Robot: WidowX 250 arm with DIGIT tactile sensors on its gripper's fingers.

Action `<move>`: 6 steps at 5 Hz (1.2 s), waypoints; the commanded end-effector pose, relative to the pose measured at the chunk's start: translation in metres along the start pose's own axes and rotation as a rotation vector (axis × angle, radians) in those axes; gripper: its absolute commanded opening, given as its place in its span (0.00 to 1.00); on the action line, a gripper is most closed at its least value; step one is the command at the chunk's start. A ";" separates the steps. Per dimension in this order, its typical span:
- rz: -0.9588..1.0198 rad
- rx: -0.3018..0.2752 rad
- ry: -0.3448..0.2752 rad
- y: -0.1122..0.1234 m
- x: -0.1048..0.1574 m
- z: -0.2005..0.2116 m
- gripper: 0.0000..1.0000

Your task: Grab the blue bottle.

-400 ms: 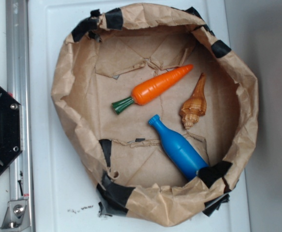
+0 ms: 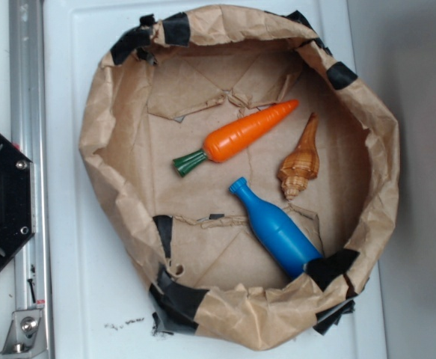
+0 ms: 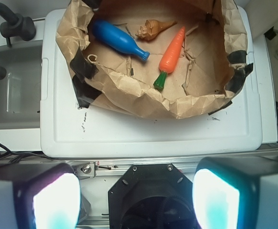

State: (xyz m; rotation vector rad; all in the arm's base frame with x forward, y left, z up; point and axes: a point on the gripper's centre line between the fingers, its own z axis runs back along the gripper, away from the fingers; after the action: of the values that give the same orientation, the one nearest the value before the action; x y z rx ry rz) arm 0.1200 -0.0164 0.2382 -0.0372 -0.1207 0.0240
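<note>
The blue bottle lies on its side in the brown paper-lined bowl, neck pointing up-left in the exterior view, its base against the paper wall. In the wrist view my gripper hangs high above the robot base, well short of the bowl. Its two fingers stand far apart with nothing between them. The exterior view does not show the gripper.
An orange toy carrot and a brown spiral seashell lie beside the bottle. The bowl sits on a white lid. The black robot base and a metal rail flank it.
</note>
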 end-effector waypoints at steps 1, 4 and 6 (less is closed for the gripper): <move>-0.415 -0.172 -0.346 0.015 0.098 -0.077 1.00; -0.688 -0.182 -0.236 -0.012 0.175 -0.175 1.00; -0.952 -0.242 -0.180 -0.074 0.139 -0.206 1.00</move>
State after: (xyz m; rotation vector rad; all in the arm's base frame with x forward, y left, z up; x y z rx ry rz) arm 0.2903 -0.0715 0.0415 -0.2219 -0.2710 -0.8753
